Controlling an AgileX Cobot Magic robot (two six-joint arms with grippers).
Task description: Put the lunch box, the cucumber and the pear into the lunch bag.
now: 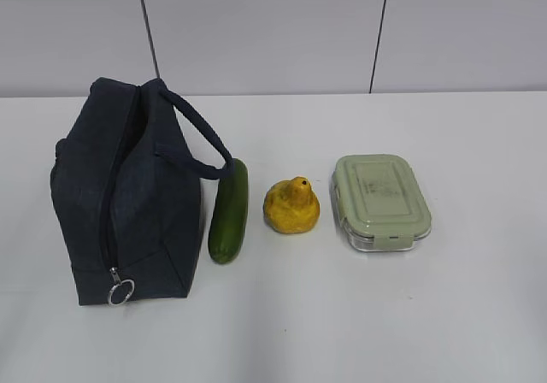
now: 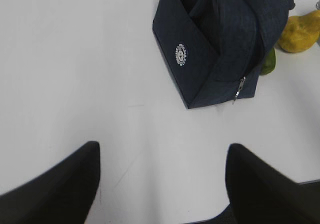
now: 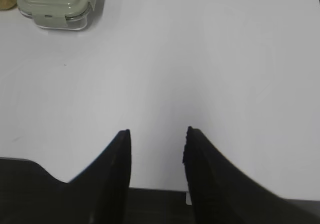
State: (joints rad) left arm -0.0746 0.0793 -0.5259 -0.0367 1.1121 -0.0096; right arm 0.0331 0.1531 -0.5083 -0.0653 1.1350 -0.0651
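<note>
The dark navy lunch bag (image 1: 128, 195) lies on the left of the white table, zipper shut, silver ring pull (image 1: 120, 292) at its near end. The cucumber (image 1: 229, 212) lies just right of it, then the yellow pear (image 1: 291, 205), then the lunch box (image 1: 379, 202) with its sage-green lid. The left wrist view shows the bag (image 2: 220, 39), the cucumber tip (image 2: 269, 63) and the pear (image 2: 300, 31) far ahead of my left gripper (image 2: 162, 151), which is open and empty. My right gripper (image 3: 157, 133) is open and empty, well short of the lunch box (image 3: 57, 4). Neither gripper shows in the exterior view.
The white table (image 1: 342, 315) stretches bare in front of the row of objects. A pale panelled wall (image 1: 273, 32) stands behind the table's far edge.
</note>
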